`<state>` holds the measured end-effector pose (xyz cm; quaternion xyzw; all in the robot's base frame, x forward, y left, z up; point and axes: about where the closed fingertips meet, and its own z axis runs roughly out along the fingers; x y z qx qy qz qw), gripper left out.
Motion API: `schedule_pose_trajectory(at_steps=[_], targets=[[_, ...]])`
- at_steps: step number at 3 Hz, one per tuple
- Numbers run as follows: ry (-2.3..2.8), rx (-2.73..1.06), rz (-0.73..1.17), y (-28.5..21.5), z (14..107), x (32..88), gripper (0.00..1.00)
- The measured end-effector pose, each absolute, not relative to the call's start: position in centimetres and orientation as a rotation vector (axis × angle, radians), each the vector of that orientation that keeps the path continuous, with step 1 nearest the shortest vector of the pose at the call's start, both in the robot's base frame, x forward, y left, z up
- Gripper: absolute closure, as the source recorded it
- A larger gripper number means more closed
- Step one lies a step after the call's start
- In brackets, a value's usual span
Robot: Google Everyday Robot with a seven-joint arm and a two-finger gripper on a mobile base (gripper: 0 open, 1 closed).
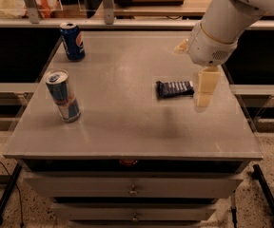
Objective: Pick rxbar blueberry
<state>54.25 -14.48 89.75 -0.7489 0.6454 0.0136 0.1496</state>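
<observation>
The rxbar blueberry [174, 89], a small flat dark navy bar with pale lettering lines, lies flat on the grey table top [122, 113], right of centre. My gripper [204, 94] hangs from the white arm at the right. It sits just to the right of the bar's right end, close above the table. It holds nothing that I can see.
A blue Pepsi can [72, 41] stands at the back left of the table. A blue-silver Red Bull can [63, 96] stands at the left, nearer the front. Shelving and a rail run behind the table. Drawers sit below the front edge.
</observation>
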Motion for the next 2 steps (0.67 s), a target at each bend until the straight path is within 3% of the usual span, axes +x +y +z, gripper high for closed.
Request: schedule_pose_trajectory(at_steps=[2], targets=[[1.879,-2.156,0.196,-13.8,85.7,57.8,0.00]])
